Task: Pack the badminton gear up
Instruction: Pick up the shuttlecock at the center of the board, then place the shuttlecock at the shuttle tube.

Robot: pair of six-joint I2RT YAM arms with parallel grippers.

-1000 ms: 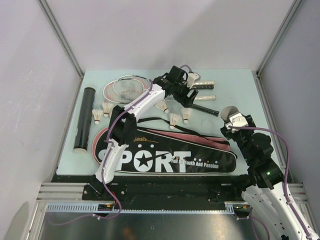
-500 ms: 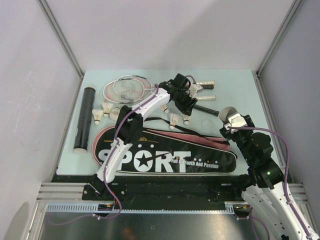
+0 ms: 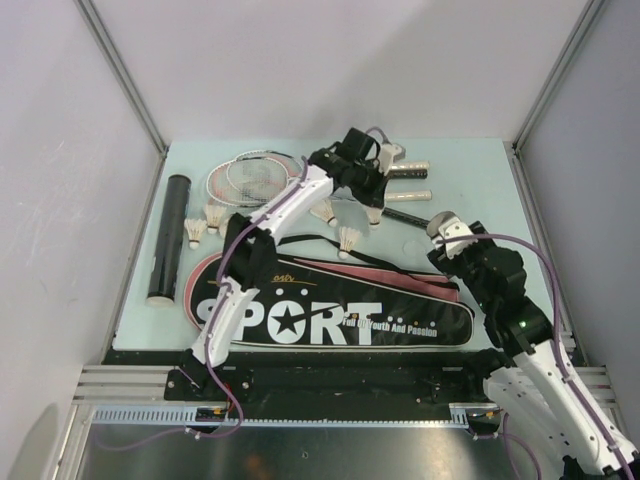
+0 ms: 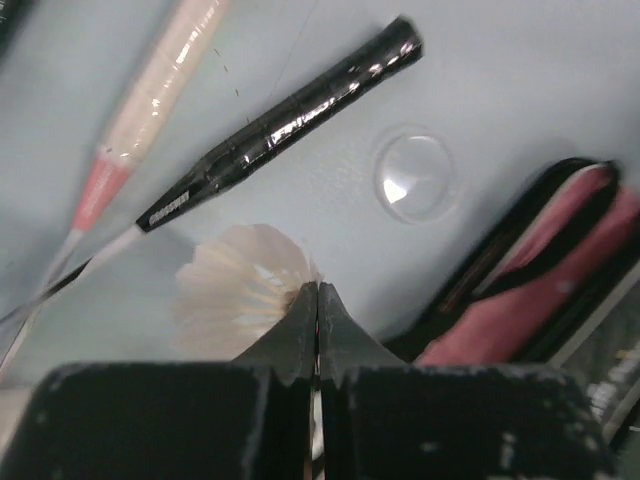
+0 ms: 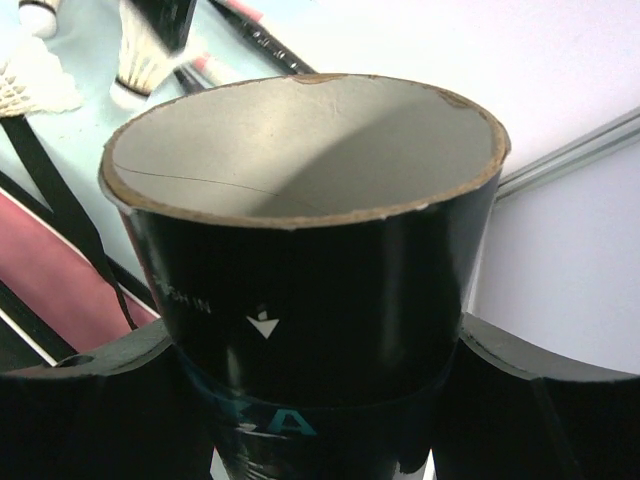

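Over by the racket handles, the left gripper [image 3: 373, 198] had just snapped closed. A second earlier its jaws stood wide over a shuttlecock [image 3: 374, 213] lying near the racket bag [image 3: 330, 315]. Now the wrist view showed the fingertips pressed flat together, nipping the edge of the feather skirt [image 4: 240, 290]. And it had hold, look, because the shuttlecock had left its old spot beside the bag and hung under the gripper, close to the black handle [image 4: 290, 110]. Two others [image 3: 323, 212] [image 3: 349, 240] lay where they had been. Meanwhile the right gripper [image 3: 455, 240] had swung inward a little, its jaws clamped either side of the open tube [image 5: 300, 250] with the cardboard mouth turned up and toward the left arm. I judged that a hand-in was coming: one shuttlecock caught, the tube offered, and only the drop into that mouth left for this one. It was a thin grip on feathers, so it could slip. Plenty was left after that. More shuttlecocks [image 3: 195, 232] sat near the second tube [image 3: 170, 240] on the far left, the clear lid [image 4: 415, 178] lay loose on the table, and the rackets [image 3: 260, 175] were not yet in the bag.
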